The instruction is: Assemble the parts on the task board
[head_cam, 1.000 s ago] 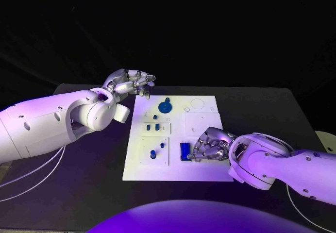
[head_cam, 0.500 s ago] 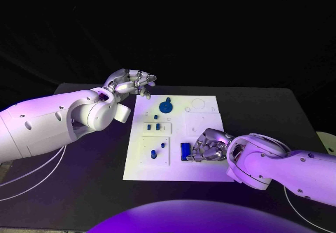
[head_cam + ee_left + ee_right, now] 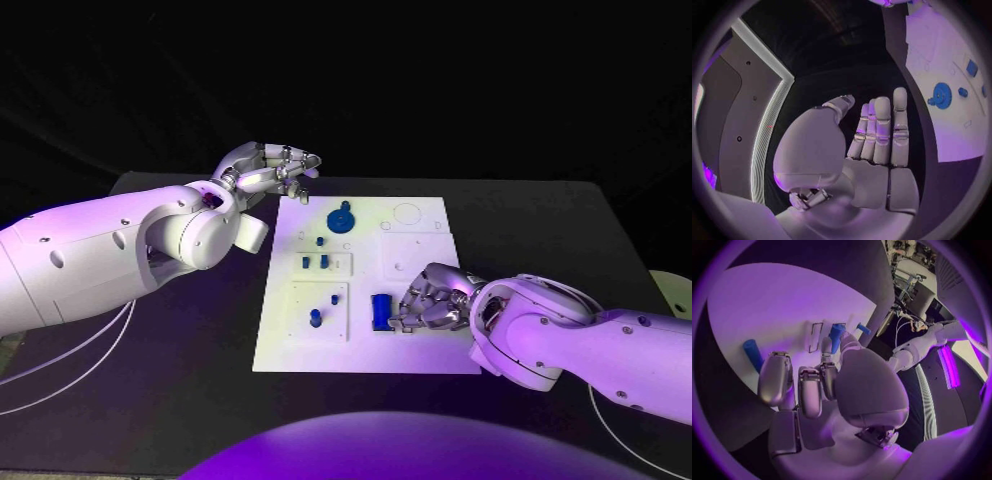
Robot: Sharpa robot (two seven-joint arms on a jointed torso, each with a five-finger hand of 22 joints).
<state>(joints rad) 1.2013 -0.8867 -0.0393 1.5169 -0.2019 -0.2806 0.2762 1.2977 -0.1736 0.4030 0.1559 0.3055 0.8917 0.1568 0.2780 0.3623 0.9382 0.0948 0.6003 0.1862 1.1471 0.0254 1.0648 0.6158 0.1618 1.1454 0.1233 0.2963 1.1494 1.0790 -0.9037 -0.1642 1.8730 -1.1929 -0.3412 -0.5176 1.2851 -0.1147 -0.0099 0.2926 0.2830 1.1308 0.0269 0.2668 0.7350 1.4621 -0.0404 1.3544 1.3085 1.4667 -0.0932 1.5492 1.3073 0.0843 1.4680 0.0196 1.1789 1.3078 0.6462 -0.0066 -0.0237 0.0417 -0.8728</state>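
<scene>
No movement is noted. Right robot hand (image 3: 430, 300) is curled beside a blue block (image 3: 381, 310) on the task board (image 3: 433, 352); grasp cannot be told. Left robot hand (image 3: 271, 170) is held spread, empty, above the far tabletop (image 3: 534, 215).

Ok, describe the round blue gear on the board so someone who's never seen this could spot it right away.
Find the white task board in the middle of the black table. Go to its far end, just below the left hand hovering off the board's far left corner. The gear lies there: the one round, toothed blue disc, wider than the small blue pegs and blocks nearer the robot.
</scene>
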